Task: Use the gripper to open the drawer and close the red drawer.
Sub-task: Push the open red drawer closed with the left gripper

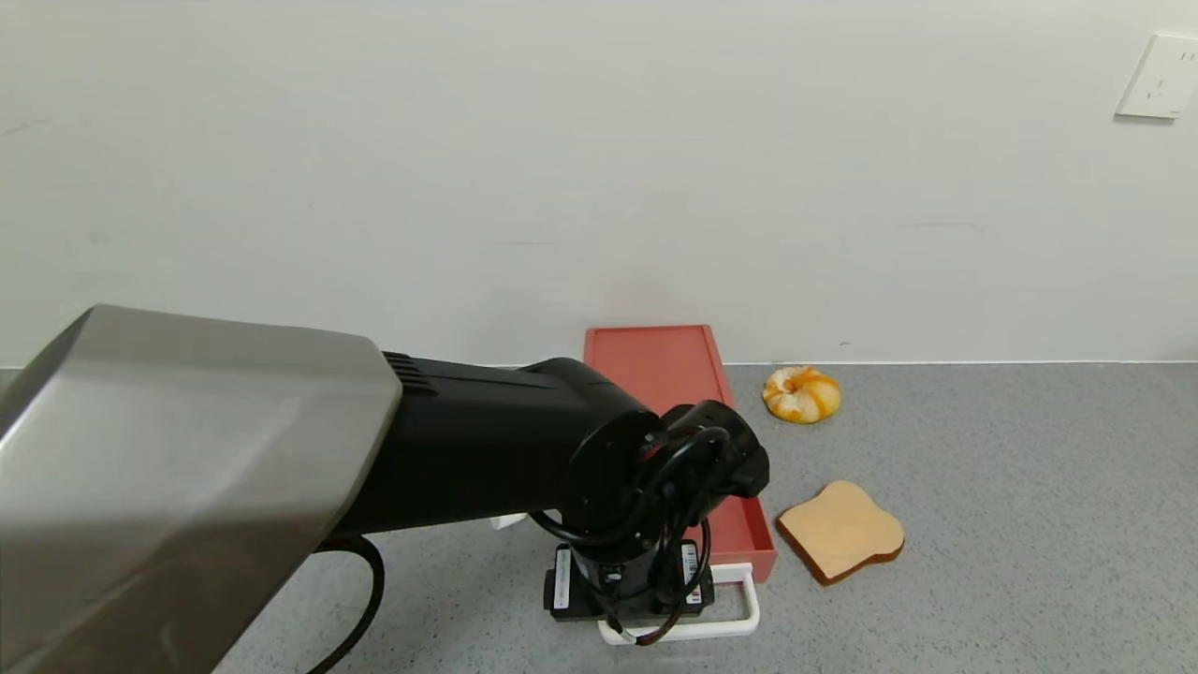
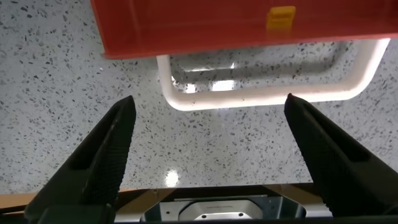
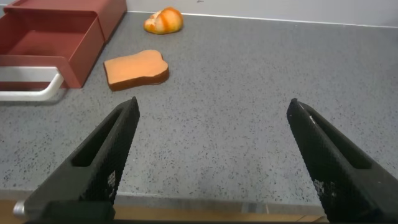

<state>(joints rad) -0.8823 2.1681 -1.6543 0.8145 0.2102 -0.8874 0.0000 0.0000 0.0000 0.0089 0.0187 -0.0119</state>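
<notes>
The brick-red drawer box (image 1: 655, 360) stands against the wall, with its tray pulled out toward me (image 1: 753, 538). The white loop handle (image 1: 744, 613) lies at the tray's near end. My left gripper (image 1: 629, 613) points down just in front of the tray's front face, over the handle. In the left wrist view it (image 2: 209, 99) is open and holds nothing. The handle (image 2: 267, 96) lies between and just past its fingertips, below the red drawer front (image 2: 236, 25). My right gripper (image 3: 212, 102) is open and empty over bare table to the right. From there the open tray (image 3: 56, 37) shows.
A slice of bread (image 1: 842, 529) lies right of the tray's near end. A round orange-and-white bun (image 1: 801, 393) sits right of the box by the wall. A wall socket (image 1: 1161, 77) is high on the right. The table is grey speckled stone.
</notes>
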